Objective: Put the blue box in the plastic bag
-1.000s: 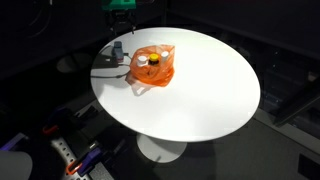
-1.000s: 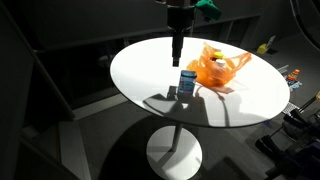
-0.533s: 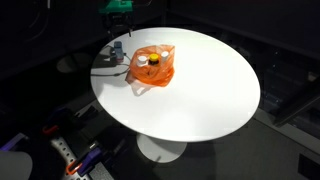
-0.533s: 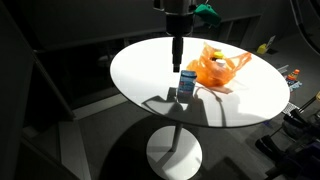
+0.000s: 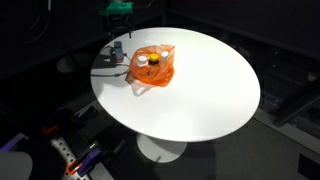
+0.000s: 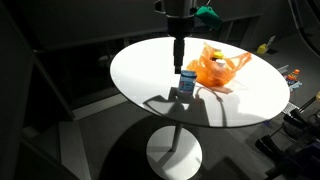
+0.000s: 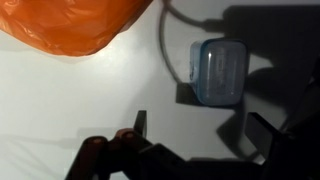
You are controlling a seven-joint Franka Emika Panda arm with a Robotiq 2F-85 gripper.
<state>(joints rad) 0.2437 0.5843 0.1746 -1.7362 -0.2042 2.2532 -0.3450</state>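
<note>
Lowered slightly since a second ago, open-jawed gripper (image 6: pixel 178 67) hovers above small light-blue rectangular box (image 6: pixel 187 86), beside crinkled orange plastic bag (image 6: pixel 214 68), on round white table (image 6: pixel 140 70).

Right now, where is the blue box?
In both exterior views the blue box stands on the white table, right beside the plastic bag, on its side nearer the table's edge.

Pale greyish blue for the blue box (image 7: pixel 218 72), with a lighter sheen along its edges. Translucent orange, streaked by bright crinkles, for the plastic bag (image 6: pixel 215 68). Plain white across the desk (image 5: pixel 205 95), crossed by grey shadows; black for the pincer (image 7: pixel 195 128), with dull red at its base, and vivid green on a fitting (image 6: pixel 207 10) above it.
</note>
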